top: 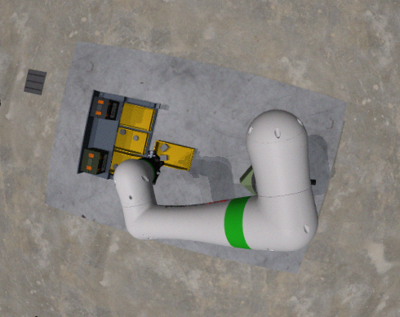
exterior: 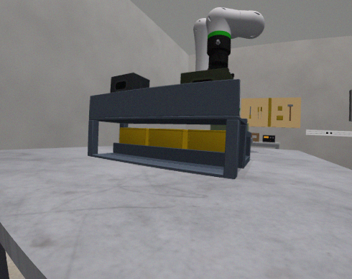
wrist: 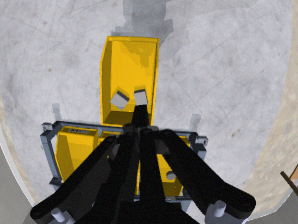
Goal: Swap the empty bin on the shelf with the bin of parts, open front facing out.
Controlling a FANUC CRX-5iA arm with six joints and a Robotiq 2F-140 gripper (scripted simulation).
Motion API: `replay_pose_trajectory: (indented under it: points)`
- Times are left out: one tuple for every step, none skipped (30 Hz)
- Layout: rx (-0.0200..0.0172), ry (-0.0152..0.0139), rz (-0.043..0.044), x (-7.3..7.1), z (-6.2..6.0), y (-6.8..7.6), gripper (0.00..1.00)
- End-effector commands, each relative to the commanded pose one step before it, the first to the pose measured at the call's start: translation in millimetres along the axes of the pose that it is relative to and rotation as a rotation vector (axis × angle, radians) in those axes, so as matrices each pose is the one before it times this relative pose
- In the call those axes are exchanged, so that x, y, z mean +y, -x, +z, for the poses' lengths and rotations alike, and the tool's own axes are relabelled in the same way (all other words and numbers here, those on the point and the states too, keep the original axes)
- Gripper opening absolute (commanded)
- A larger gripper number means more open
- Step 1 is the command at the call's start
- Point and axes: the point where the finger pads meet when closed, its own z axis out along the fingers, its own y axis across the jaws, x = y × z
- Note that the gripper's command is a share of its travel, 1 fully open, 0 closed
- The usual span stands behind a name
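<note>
The bin with parts [top: 179, 154] [wrist: 131, 62] lies upright on the table beside the shelf front, with two grey blocks inside at the shelf end. The empty bin [top: 137, 116] [exterior: 133, 136] [wrist: 77, 150] stands in the shelf's end place. The middle bin [top: 130, 143] [exterior: 166, 138] holds round grey parts. The other end bin [top: 122, 156] [exterior: 206, 141] [wrist: 165, 187] is partly hidden by my arm and holds a round part. My gripper [top: 162, 163] [wrist: 142, 114] is shut, with nothing visible between its fingertips, over the parts bin's shelf end. Its fingertips are hidden in the exterior view.
The shelf [top: 85, 140] [exterior: 163, 106] has a low upper board. A dark box [top: 105, 108] [exterior: 128, 83] and a green box [top: 94, 161] [exterior: 206, 76] stand on top. The front posts and lip are beside the parts bin. A green object [top: 247, 181] is partly under my arm.
</note>
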Motion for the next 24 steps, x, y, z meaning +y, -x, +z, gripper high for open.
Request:
replay_pose_trajectory:
  points:
    - [0.00319,0.01667,-0.18644,-19.24,1.38,15.57,0.1]
    - [0.00005,0.00007,-0.07185,-9.08,0.76,3.76,0.1]
    - [0.00004,0.00006,-0.07568,-10.03,0.92,3.02,0.1]
    - [-0.00037,-0.00276,-0.03661,-10.84,1.08,2.05,0.1]
    - [-0.00011,-0.00247,-0.04033,-11.37,1.27,1.37,0.1]
    - [0.00016,0.00207,-0.04267,0.0,0.0,0.0,0.1]
    - [0.00016,-0.00344,-0.04294,-11.75,1.43,0.06,0.1]
    - [-0.00028,0.00252,-0.0424,0.0,0.0,0.0,0.1]
    - [0.00029,-0.00489,-0.04385,-11.82,1.57,-1.32,0.1]
    - [0.00035,-0.00504,-0.04385,-11.68,1.74,-2.21,0.1]
    - [-0.00063,0.00327,-0.04268,0.0,0.0,0.0,0.1]
    - [0.00085,-0.00532,-0.04315,-11.2,1.84,-3.51,0.1]
    - [0.00094,-0.00487,-0.04296,-10.61,1.95,-4.2,0.1]
    - [-0.00106,0.00363,-0.04177,0.0,0.0,0.0,0.1]
    - [0.0,0.0,0.0,0.0,0.0,0.0,0.1]
    - [0.0,0.0,0.0,0.0,0.0,0.0,0.1]
    - [-0.00226,0.00599,-0.12253,-9.66,1.97,-5.16,0.1]
    - [0.00234,-0.00588,-0.03681,-8.31,1.87,-6.18,0.1]
    - [0.00199,-0.00437,-0.03428,-7.34,1.85,-6.2,0.1]
    - [0.00127,-0.00211,-0.03909,-6.35,1.77,-6.01,0.1]
    - [0.00059,-0.00074,-0.04265,-5.32,1.64,-5.68,0.1]
    - [0.00037,-0.00014,-0.04185,-4.31,1.45,-5.19,0.1]
    - [-0.00011,0.00052,-0.04086,-3.37,1.24,-4.57,0.1]
    - [-0.00077,0.00112,-0.04078,-2.52,1.02,-3.83,0.1]
